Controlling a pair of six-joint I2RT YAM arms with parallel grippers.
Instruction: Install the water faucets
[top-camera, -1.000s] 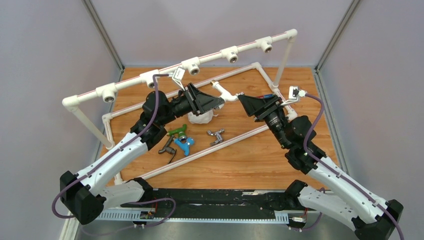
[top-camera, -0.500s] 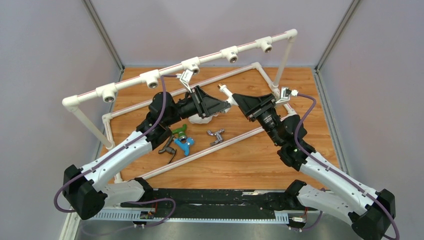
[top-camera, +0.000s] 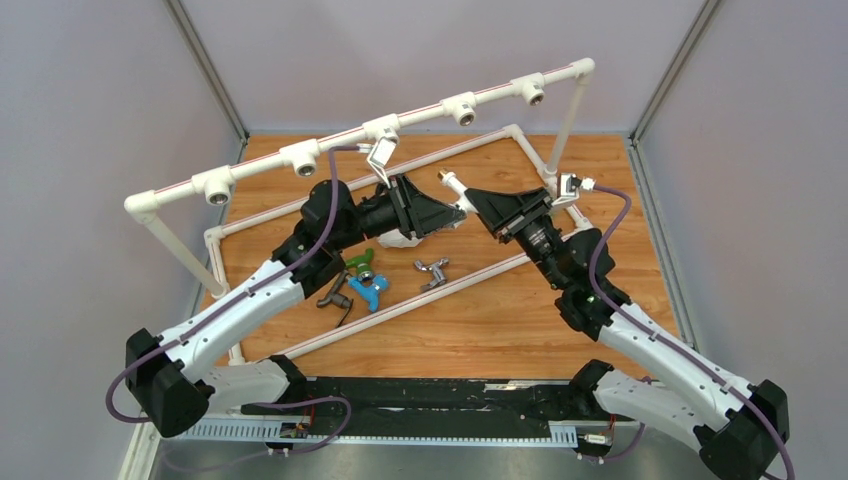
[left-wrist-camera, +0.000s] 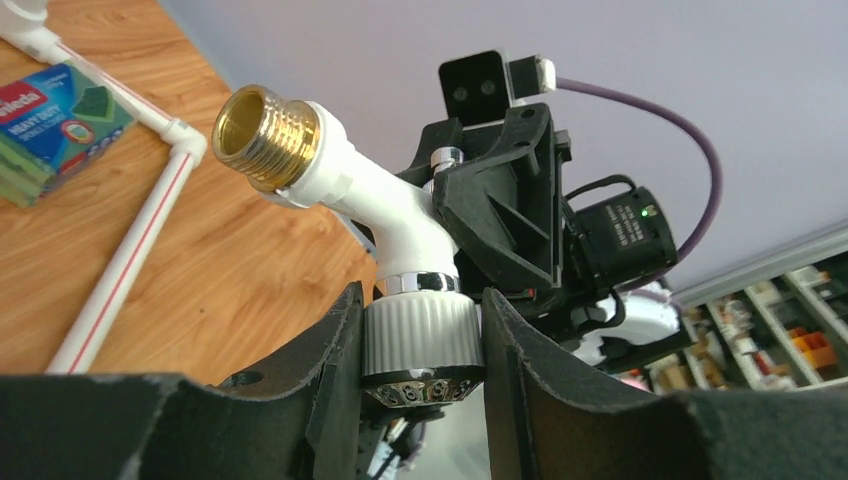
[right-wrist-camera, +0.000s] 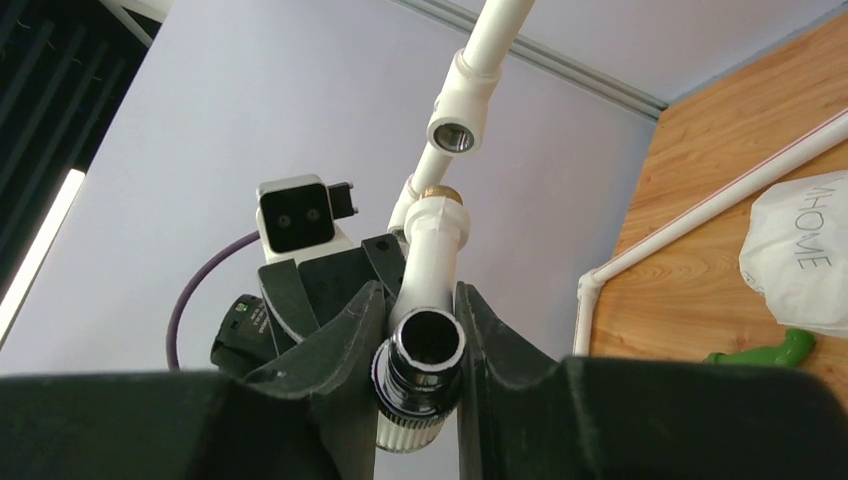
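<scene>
The white faucet (top-camera: 452, 190) hangs in the air between my two grippers, brass thread (left-wrist-camera: 265, 125) pointing up and back. My left gripper (left-wrist-camera: 420, 335) is shut on its ribbed spout end (left-wrist-camera: 420, 340). My right gripper (right-wrist-camera: 425, 325) is shut on its chrome knob end (right-wrist-camera: 430, 345). In the top view the left gripper (top-camera: 450, 211) and right gripper (top-camera: 470, 198) meet nose to nose below the pipe rail (top-camera: 300, 152). The green faucet (top-camera: 355, 262), blue faucet (top-camera: 370, 290), dark grey faucet (top-camera: 333, 296) and chrome faucet (top-camera: 432, 270) lie on the wooden floor.
The raised white pipe rail carries several open threaded sockets (top-camera: 462, 110); one socket (right-wrist-camera: 452, 135) shows just above the faucet in the right wrist view. A white plastic bag (top-camera: 400, 240) lies under the left gripper. A low pipe frame (top-camera: 420, 300) rings the floor. A sponge pack (left-wrist-camera: 55, 115) lies nearby.
Both arms have closed in towards the middle: the left gripper moved right, the right gripper moved left. The white faucet has turned so its brass end points up and back.
</scene>
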